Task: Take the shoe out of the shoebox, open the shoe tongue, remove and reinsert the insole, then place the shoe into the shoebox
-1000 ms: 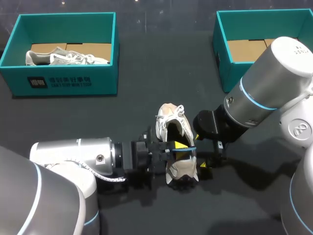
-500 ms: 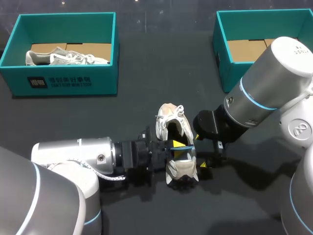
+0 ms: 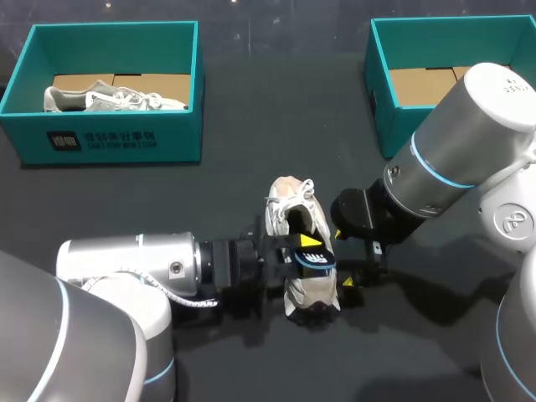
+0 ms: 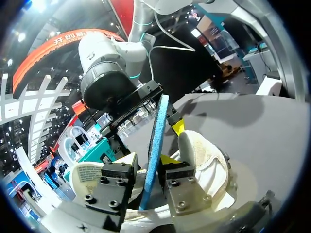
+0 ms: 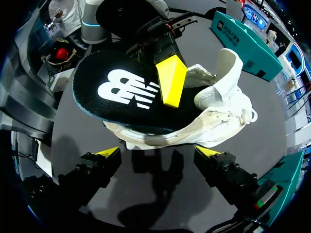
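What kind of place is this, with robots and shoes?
Probably a robot workbench for practising shoe packing: a teal shoebox and a second shoebox stand on a dark table, and the left gripper holds an insole over a white shoe.

The dark surface (image 3: pixel 251 117) holds a teal left box (image 3: pixel 113 144) at the far side and a teal right box (image 3: pixel 378 105). A white shoe (image 3: pixel 287 205) lies in the middle.

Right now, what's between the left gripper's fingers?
The insole, edge-on, clamped by the left gripper above the shoe. The left wrist view shows it best.
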Available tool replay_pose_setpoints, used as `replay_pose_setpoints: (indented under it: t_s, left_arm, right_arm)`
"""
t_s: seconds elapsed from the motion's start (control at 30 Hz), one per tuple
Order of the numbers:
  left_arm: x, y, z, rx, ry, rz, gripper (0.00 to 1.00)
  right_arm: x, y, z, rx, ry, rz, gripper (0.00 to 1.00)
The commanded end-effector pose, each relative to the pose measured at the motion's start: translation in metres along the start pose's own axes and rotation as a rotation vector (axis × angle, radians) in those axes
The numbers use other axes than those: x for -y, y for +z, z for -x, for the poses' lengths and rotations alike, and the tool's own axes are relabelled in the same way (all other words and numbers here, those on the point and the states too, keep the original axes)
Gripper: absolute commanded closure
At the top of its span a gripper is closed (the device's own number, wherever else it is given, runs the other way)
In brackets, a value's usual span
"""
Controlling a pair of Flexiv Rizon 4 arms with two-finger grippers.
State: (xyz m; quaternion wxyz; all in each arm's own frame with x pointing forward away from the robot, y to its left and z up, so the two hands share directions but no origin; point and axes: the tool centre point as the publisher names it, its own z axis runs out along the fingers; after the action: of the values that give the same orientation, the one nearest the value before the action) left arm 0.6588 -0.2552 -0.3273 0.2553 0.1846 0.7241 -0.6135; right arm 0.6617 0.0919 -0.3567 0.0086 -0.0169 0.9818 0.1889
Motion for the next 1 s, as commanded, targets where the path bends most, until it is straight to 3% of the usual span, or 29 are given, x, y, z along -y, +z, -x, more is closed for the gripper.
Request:
replay_pose_setpoints:
  t_s: [0.03, 0.4, 0.5, 0.57, 1.0]
  left_arm:
    - [0.009, -0.004, -0.001, -0.004, 0.005, -0.012, 0.69]
    - [0.024, -0.002, -0.004, -0.029, 0.027, -0.030, 0.73]
    - [0.022, 0.001, -0.004, -0.029, 0.033, -0.017, 0.86]
    - [0.020, 0.003, -0.004, -0.028, 0.042, -0.008, 1.00]
    - [-0.009, 0.011, 0.000, -0.009, 0.081, 0.062, 1.00]
  right_arm:
    - [0.000, 0.000, -0.001, 0.002, 0.000, -0.001, 0.00]
    - [0.000, 0.000, -0.001, 0.002, 0.000, -0.001, 0.00]
    - [0.000, 0.000, -0.001, 0.002, 0.000, -0.001, 0.00]
    - [0.000, 0.000, -0.001, 0.002, 0.000, -0.001, 0.00]
    - [0.000, 0.000, -0.001, 0.002, 0.000, -0.001, 0.00]
